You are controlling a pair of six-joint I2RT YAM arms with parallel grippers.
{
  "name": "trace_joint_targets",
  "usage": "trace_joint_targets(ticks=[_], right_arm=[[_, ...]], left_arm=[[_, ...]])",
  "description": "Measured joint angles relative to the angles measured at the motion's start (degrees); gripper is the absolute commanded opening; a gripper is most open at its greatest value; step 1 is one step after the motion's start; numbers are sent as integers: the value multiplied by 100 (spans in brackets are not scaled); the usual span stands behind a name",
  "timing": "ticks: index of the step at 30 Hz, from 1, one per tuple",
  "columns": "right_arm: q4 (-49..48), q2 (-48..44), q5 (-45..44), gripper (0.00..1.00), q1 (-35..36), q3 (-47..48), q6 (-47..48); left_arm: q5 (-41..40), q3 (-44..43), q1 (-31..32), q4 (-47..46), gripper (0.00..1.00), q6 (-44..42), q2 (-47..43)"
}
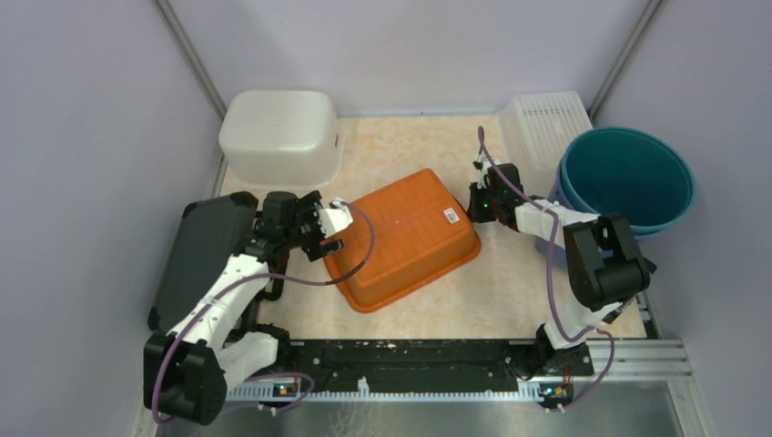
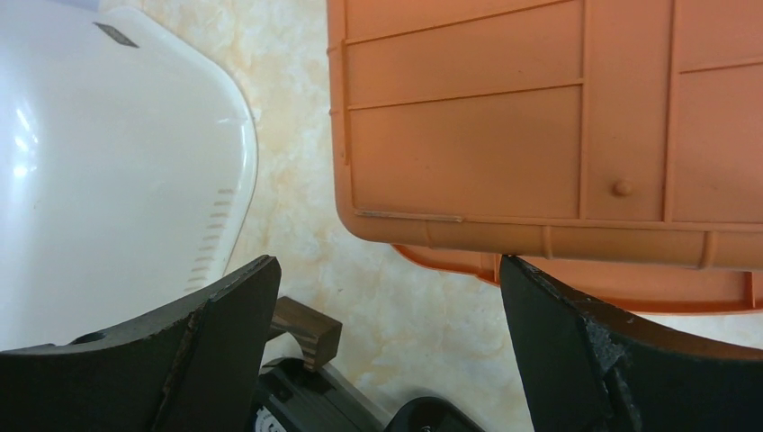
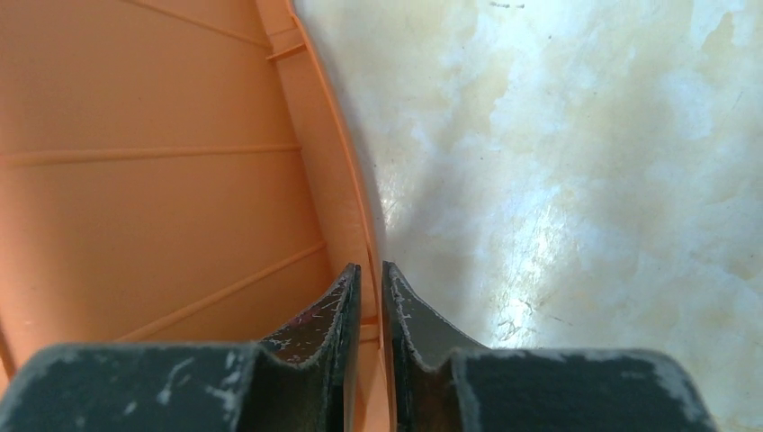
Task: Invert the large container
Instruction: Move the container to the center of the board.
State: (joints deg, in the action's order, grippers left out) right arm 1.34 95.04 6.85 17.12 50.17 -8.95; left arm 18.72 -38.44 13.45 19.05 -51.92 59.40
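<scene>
The large container (image 1: 405, 237) is an orange tub lying bottom-up in the middle of the table, its ribbed base facing up. My left gripper (image 1: 332, 235) is wide open beside its left corner, holding nothing. In the left wrist view the container (image 2: 540, 117) fills the upper right, and the left gripper (image 2: 387, 261) has bare table between its fingers. My right gripper (image 1: 478, 202) is at about the middle of the container's right side. In the right wrist view this gripper (image 3: 372, 268) straddles the thin rim of the container (image 3: 162, 180), jaws a narrow gap apart.
A white tub (image 1: 282, 137) sits upside down at the back left, close to my left gripper. A white slatted basket (image 1: 546, 127) and a teal bucket (image 1: 628, 177) stand at the back right. A black tray (image 1: 200, 255) lies along the left edge.
</scene>
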Motion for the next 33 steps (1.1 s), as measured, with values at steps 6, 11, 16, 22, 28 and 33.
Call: trace_joint_targets(ticks=[6,11,16,22,28,33], right_arm=[[2,0,-26,19,0,63,42],[9,-68,-92,36,0,63,118],[192,-566,-186,57,-4,87,317],[533,-1563,-101,73,-4,424,793],[942,-2404,553,89,-4,605,1561],[1665,-2776,1875,99,7,699,2393]], left_arm=[[-323,0,74,-173,99,258,28],[-627,11,210,-354,99,455,164],[-1054,33,337,-570,99,697,407],[-1547,-13,448,-793,99,1047,754],[-1928,-584,479,-791,99,1532,1320],[-2131,-1497,531,-623,99,1956,1862]])
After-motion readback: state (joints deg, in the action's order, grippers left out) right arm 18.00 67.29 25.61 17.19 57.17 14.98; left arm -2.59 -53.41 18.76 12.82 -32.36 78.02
